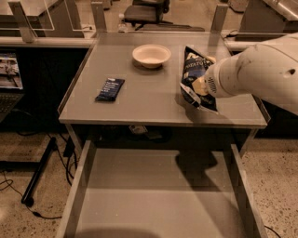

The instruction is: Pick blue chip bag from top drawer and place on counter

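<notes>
blue chip bag (191, 69) tilted on counter (153, 108), gripper (200, 87) against it, grip indiscernible; bowl (151, 55), snack-bar wrapper (110, 89) nearby; top drawer (153, 195) open below.

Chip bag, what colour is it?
The chip bag is dark navy with white lettering, camera view; the claw is at its right side.

Office-style lab: office chair (149, 10), laptop (9, 74) at left, cables (59, 160) on speckled floor (275, 173); gripper (199, 86) over counter (149, 103), right side.
</notes>
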Robot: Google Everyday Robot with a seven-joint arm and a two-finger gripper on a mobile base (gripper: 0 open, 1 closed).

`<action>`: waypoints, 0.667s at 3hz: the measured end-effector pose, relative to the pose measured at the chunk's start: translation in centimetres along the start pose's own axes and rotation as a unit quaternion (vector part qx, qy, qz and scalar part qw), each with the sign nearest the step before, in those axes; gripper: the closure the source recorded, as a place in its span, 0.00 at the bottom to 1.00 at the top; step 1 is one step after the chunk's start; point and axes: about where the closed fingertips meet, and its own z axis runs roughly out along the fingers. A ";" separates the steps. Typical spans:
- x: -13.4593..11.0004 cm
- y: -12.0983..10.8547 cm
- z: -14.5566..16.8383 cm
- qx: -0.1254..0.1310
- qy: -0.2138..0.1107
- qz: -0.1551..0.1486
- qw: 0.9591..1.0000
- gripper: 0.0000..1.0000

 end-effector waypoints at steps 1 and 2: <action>0.0 0.0 0.0 0.000 0.000 0.000 1.000 0.35; 0.0 0.0 0.0 0.000 0.000 0.000 1.000 0.12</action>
